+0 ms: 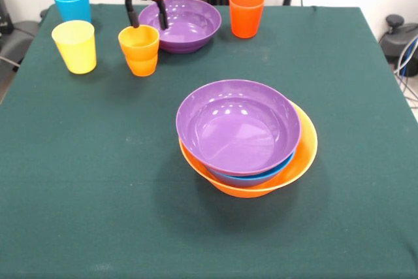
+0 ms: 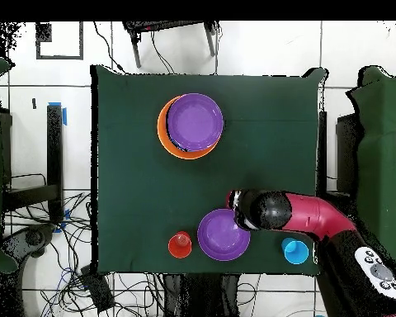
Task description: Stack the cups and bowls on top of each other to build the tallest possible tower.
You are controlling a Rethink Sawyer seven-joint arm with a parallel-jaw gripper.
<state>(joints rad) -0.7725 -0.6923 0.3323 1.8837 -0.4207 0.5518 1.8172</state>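
Tower (image 1: 247, 136): nearest the camera we found three nested bowls: a purple bowl (image 1: 238, 125) on a blue bowl (image 1: 251, 176), both in the large orange bowl (image 1: 300, 161). The purple bowl sat off-centre, toward the orange rim's left side.
Risk, tower: we judged the offset nesting the main hazard; a cup set on the purple bowl's sloped inner wall could slide or tip, and a push from above could shift the upper bowls sideways.
Orange cup (image 1: 139, 49): farther back, a single cup stood directly below the gripper.
Gripper (image 1: 146, 17): the fingers hung apart and empty, just above the cup rim, close beside the second purple bowl (image 1: 183, 24).
Risk, grasp: we judged that a descending finger could strike the rim and topple the cup, or knock the neighbouring bowl; the nested cups might also separate when lifted.
Other cups: yellow cup (image 1: 75, 45) and light blue cup (image 1: 72, 2) at far left; red-orange cup (image 1: 246, 12) at far right, all upright.
Surface: dark green tablecloth (image 1: 91, 181), flat and matte.
Room: white walls behind; the overhead view showed pale tiled floor (image 2: 259, 49) with loose cables (image 2: 69, 272) beside the table.
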